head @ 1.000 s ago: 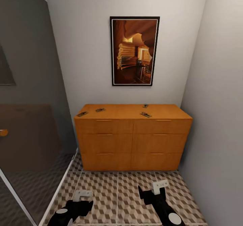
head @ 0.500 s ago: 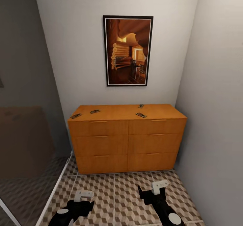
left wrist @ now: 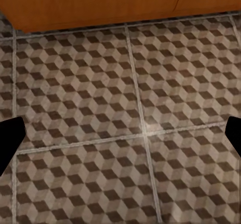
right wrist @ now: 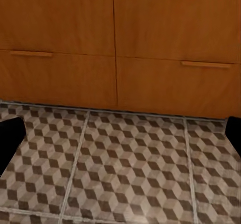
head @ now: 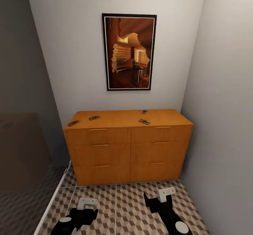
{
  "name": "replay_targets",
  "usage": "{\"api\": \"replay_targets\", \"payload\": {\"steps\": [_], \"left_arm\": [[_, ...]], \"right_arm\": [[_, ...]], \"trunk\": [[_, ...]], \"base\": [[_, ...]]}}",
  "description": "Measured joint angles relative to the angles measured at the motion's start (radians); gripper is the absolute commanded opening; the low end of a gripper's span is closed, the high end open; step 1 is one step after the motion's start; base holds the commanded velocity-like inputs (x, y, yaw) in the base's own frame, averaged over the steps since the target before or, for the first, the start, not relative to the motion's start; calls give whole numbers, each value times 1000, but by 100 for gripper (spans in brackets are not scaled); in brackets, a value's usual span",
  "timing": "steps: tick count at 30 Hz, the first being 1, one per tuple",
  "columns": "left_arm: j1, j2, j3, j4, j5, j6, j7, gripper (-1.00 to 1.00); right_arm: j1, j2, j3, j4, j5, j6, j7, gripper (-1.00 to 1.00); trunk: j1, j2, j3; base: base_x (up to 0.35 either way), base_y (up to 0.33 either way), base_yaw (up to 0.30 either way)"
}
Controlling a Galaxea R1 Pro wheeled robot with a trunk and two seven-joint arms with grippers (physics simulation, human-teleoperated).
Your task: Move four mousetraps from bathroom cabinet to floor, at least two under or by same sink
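The orange-brown cabinet stands against the far wall, all its drawers closed. Several mousetraps lie on its top. Two are near the left end and two right of the middle. My left gripper and right gripper hang low over the cube-patterned bathroom floor, well short of the cabinet. In the wrist views the left gripper and right gripper are open with nothing between their fingers. The right wrist view faces the cabinet's lower drawers.
A framed picture hangs above the cabinet. A plain wall closes in on the right. At the left a dark glass shower screen runs along a white sill. Floor tiles stretch between me and the cabinet.
The whole view has shifted, so the camera moved: cabinet and picture now sit further left and less of the glass screen shows. Both arms keep the same pose.
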Motion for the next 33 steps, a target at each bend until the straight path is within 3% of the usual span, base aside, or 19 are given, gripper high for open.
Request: {"api": "replay_targets", "payload": {"steps": [11, 33], "left_arm": [[0, 0, -1, 0, 0, 0, 0, 100], [0, -1, -1, 2, 0, 0, 0, 100]], "right_arm": [[0, 0, 0, 0, 0, 0, 0, 100], [0, 0, 0, 0, 0, 0, 3, 100]], "trunk": [[0, 0, -6], [0, 0, -12]], "base": [[145, -139, 88], [9, -8, 75]]}}
